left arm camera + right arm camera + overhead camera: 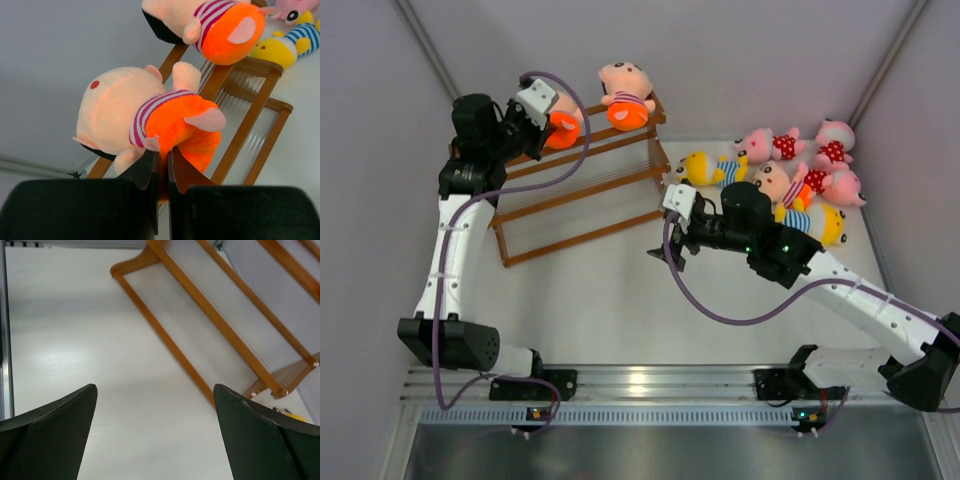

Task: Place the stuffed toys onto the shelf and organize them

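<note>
Placement now: left gripper clenched on peach-faced plush doll in orange shorts, near middle, top tier of brown wooden slatted shelf. Right gripper spread, empty. Next, probably: seat, release.

Left claw pinched shut; right claw spread wide, apparently tilted downward.

Top cam looks down over whole table — both wrist cams close-up, sharing the shelf w/ it.
</note>
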`<state>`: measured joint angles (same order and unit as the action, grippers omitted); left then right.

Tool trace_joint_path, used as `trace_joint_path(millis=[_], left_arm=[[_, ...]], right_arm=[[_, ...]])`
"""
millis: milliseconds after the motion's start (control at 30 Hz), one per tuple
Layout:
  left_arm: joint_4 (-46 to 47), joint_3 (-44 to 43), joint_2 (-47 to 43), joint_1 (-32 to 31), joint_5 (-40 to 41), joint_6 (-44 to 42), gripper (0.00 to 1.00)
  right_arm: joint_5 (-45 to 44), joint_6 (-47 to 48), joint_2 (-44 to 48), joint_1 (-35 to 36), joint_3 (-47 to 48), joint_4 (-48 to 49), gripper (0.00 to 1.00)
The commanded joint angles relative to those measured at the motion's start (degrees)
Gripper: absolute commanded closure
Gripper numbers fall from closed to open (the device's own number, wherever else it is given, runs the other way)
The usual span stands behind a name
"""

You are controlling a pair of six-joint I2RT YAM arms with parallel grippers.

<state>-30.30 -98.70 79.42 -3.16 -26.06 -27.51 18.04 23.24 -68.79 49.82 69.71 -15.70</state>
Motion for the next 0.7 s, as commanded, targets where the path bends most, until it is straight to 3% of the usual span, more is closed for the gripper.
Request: trace_joint_path(millis=[0,233,433,500,567,667], left_arm=[[13.2,3.4,1.1,0.0,-0.5,-0.6,0.98],[15.8,10.9,1.2,0.0,-6.2,-3.9,0.98],[15.7,13.5,2.1,0.3,-3.0,-5.5,0.95],[15.7,14.5,1.4,0.3,-3.7,-5.3,0.80],[15.7,14.8,0.2,0.3,-3.7,-4.3,0.56],[15.7,14.8,-1.5,0.3,-2.1,-2.6,0.47]], right_arm=[[1.1,-3.8,4.8,-2.2,-3.2,3.5,0.01],[1.7,-5.8,6.0,-4.8,-8.4,4.8,0.00],[3.0,-7.2,6.4,-6.5,-10.2,5.9,0.01],[3.0,-7.8,6.5,-7.2,-10.6,5.9,0.01],[2.7,-8.2,6.7,-8.1,-10.8,6.1,0.01],[0.9,-9.4,7.4,-9.5,-10.9,6.2,0.01]])
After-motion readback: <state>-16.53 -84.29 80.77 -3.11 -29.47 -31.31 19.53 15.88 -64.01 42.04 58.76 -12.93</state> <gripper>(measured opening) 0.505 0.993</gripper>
